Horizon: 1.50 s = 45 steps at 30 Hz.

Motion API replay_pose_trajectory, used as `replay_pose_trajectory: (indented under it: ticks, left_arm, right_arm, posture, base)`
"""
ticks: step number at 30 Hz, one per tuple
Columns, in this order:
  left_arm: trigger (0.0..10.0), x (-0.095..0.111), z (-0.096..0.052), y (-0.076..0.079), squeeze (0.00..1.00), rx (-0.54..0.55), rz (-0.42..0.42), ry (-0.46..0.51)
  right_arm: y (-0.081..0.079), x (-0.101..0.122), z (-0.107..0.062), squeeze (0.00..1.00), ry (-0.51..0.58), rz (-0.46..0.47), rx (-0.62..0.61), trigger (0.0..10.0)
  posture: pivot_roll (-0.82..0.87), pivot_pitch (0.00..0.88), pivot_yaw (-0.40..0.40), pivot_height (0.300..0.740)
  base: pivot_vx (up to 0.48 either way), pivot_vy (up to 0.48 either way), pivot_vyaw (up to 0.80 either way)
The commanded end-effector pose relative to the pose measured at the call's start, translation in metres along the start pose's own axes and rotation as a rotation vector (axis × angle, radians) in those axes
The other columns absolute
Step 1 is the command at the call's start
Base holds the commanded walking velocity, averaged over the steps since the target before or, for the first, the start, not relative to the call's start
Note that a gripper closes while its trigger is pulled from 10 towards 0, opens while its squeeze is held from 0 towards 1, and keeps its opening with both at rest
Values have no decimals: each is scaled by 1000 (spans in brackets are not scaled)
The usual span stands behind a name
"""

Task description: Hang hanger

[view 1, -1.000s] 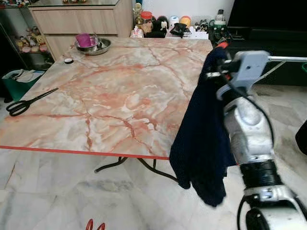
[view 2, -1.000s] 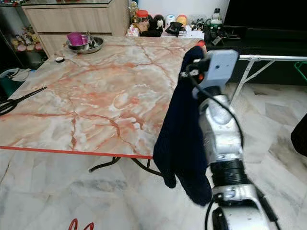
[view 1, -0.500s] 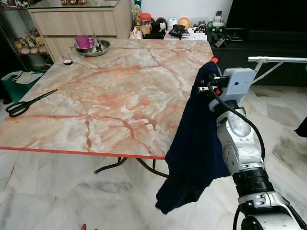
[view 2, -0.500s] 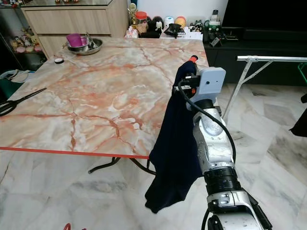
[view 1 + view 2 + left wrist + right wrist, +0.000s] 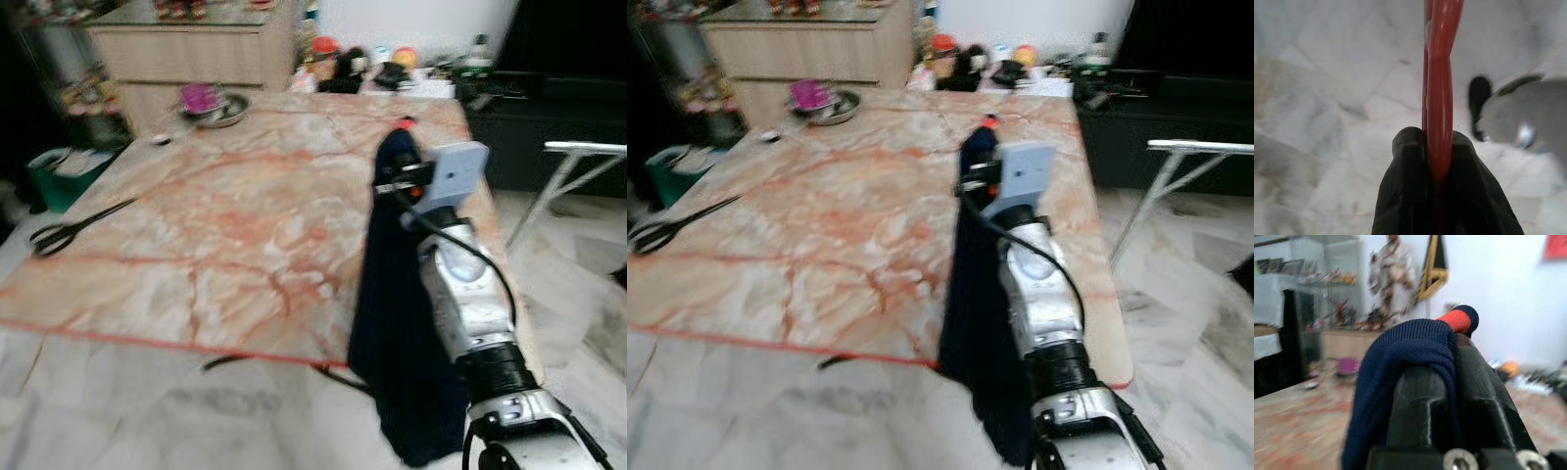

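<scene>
A navy knitted garment (image 5: 392, 323) hangs from my raised right gripper (image 5: 1454, 382) beside the table's right edge. The cloth drapes over the black fingers (image 5: 1418, 406), which are shut on it. The red trim of the cloth shows at the top and appears as a red tip (image 5: 405, 123) in the left eye view. My left gripper (image 5: 1437, 161) hangs low over the marble floor, shut on a red hanger (image 5: 1440, 88).
A pink marble table (image 5: 225, 215) stands to my left, with black scissors (image 5: 73, 227) and a metal bowl (image 5: 217, 108) holding a purple cup. A silver rack rail (image 5: 588, 149) stands at the right. A green bin (image 5: 59, 174) and cabinets lie beyond.
The whole view has shifted and blurred, so the camera moved. The garment's hem, swung left half a second ago, now hangs straight down. My right arm stays raised.
</scene>
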<state>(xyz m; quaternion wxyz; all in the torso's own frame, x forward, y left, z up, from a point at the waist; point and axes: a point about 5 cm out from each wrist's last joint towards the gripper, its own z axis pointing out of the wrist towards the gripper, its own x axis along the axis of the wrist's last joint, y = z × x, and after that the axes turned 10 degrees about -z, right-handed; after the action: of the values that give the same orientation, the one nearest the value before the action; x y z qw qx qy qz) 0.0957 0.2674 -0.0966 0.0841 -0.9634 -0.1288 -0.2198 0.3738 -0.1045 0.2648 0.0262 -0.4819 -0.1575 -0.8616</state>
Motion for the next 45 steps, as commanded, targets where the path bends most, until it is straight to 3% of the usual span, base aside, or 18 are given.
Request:
replay_pose_trajectory:
  ticks: [1, 8, 12, 16, 18, 19, 20, 22, 23, 24, 26, 27, 30, 33, 45]
  left_arm:
    - [10000, -6, 0, 6, 0, -25, -16, -11]
    - [10000, -3, 0, 9, 0, -36, -11, 3]
    - [10000, -4, 0, 13, 0, -50, -6, 5]
    - [10000, -6, 0, 17, 0, -67, -8, 2]
    - [10000, -7, 0, 18, 0, -72, -7, 0]
    - [10000, -8, 0, 18, 0, -75, -2, -6]
    - [10000, -9, 0, 18, 0, -76, 0, -7]
    - [10000, -11, -1, 14, 0, -71, 0, -16]
    - [10000, -11, -1, 14, 0, -71, 0, -16]
    - [10000, -13, -2, 12, 0, -70, 10, -21]
    - [10000, -14, -2, 10, 0, -69, 17, -25]
    - [10000, -16, -2, 9, 0, -69, 26, -33]
    - [10000, -19, -3, 8, 0, -73, 44, -47]
    - [10000, -18, -3, 9, 0, -78, 53, -49]
    - [10000, -14, -1, 14, 0, -84, 69, -53]
  right_arm:
    - [10, 20, 14, 0, 80, -11, -19, 10000]
    - [21, 62, 46, 0, 209, -34, -15, 10000]
    - [21, 63, 50, 0, 204, -45, -3, 10000]
    - [14, 34, 39, 0, 82, -54, 8, 10000]
    - [8, 6, 18, 0, -21, -37, 8, 10000]
    - [6, -12, -1, 0, -104, -4, -9, 10000]
    - [5, -16, -5, 0, -120, 3, -13, 10000]
    - [1, -31, -29, 0, -219, 46, -30, 10000]
    - [1, -31, -29, 0, -219, 46, -30, 10000]
    - [-3, -35, -44, 0, -253, 57, -29, 10000]
    - [-6, -36, -54, 0, -272, 62, -27, 10000]
    - [-10, -37, -70, 1000, -313, 83, -36, 10000]
    - [-13, -41, -98, 1000, -394, 80, -79, 10000]
    - [-4, -46, -117, 1000, -490, 69, -179, 10000]
    - [1, -41, -154, 1000, -628, 69, -228, 10000]
  posture:
    - [-15, 61, 30, 740]
    - [-9, 67, 23, 740]
    - [-9, 73, 19, 740]
    - [-6, 83, 17, 740]
    - [-7, 89, 15, 740]
    - [-9, 95, 16, 740]
    - [-9, 95, 16, 740]
    - [-13, 101, 16, 740]
    - [-13, 101, 16, 740]
    - [-22, 109, 17, 740]
    - [-22, 109, 17, 740]
    - [-35, 117, 21, 740]
    - [-41, 118, 19, 740]
    - [-39, 130, 19, 740]
    - [-55, 172, 9, 740]
  base:
    - [375, 0, 0]
    - [358, 0, 0]
    - [63, 0, 0]
    - [0, 0, 0]
    - [0, 0, 0]
    - [0, 0, 0]
    - [0, 0, 0]
    - [0, 0, 0]
    - [0, 0, 0]
    - [0, 0, 0]
    - [0, 0, 0]
    - [0, 0, 0]
    - [0, 0, 0]
    - [0, 0, 0]
    - [0, 0, 0]
